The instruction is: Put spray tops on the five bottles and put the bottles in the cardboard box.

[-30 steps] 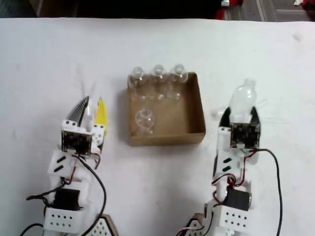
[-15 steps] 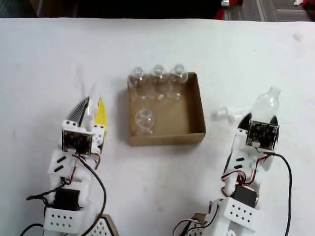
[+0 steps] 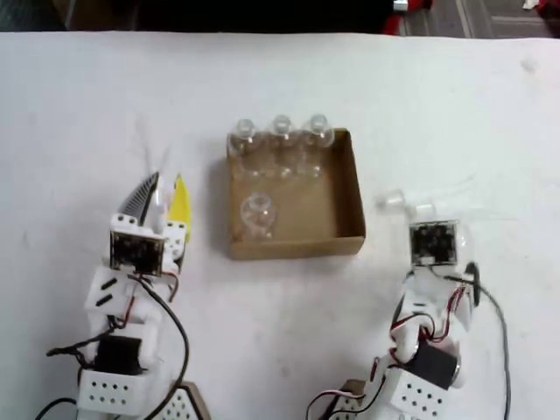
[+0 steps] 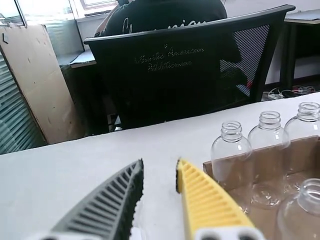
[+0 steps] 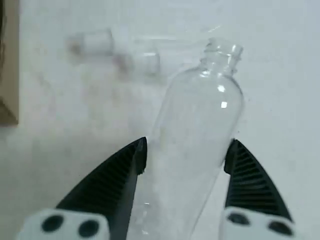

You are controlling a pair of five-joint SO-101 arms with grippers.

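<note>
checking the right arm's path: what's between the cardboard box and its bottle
A clear spray top lies on the table between the cardboard box and the bottle in the right gripper, seen in the high and right wrist views.

The box sat mid-tabletop. Inside it, three bottles stood in a row along the far wall, and a fourth bottle stood nearer, toward the left side. The left gripper was left of the box, apart from it. A spray top lay on the tabletop right of the box. The fifth bottle sat between the right gripper's fingers, its neck near the spray top.
</note>
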